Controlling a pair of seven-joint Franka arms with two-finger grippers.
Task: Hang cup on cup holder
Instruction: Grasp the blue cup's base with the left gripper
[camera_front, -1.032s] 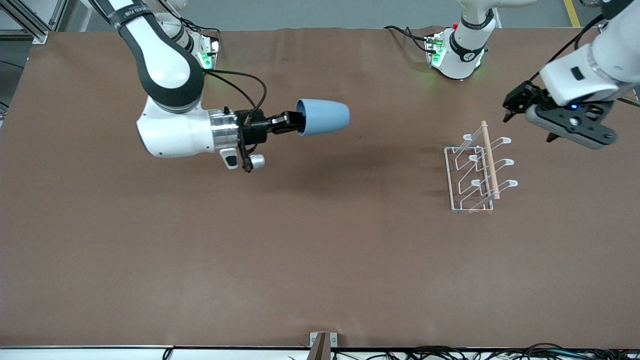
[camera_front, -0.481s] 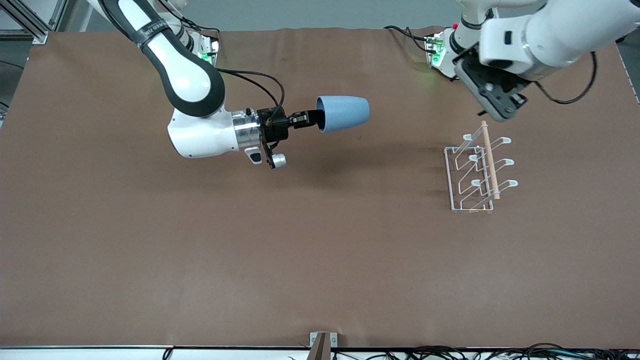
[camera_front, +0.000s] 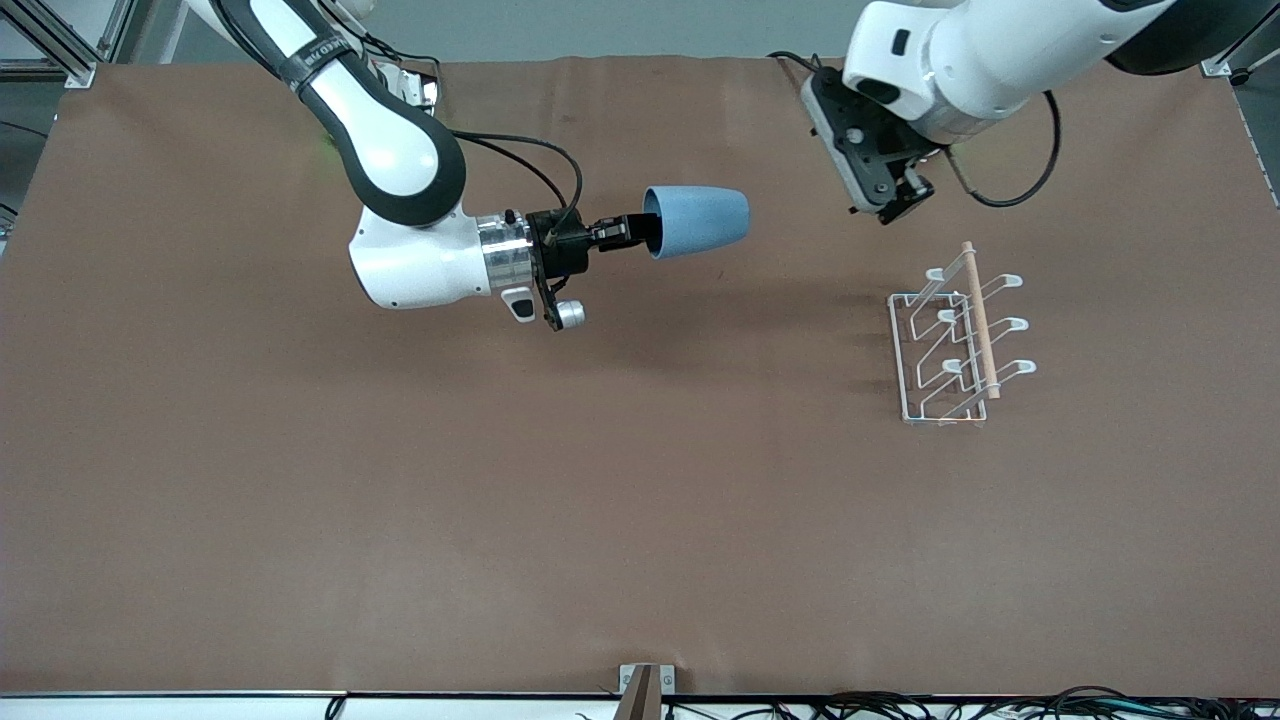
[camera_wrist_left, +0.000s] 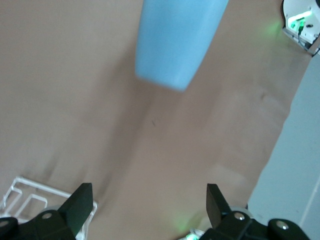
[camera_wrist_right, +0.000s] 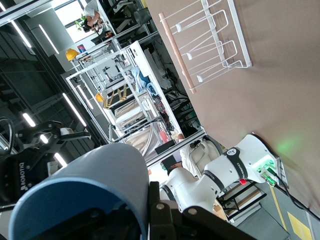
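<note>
Over middle of table (camera_front: 300, 520), right end effector (camera_front: 628, 232) clamped on rim of cup (camera_front: 697, 221), one finger inside mouth; cup held sideways in air, base pointing toward cup holder (camera_front: 957, 335). Cup light blue, tapered, darker inside. Left end effector (camera_front: 897, 195) spread wide, holding nothing, over bare table just beside cup holder. Cup holder upright near left arm's end; brown table open between cup and cup holder
</note>
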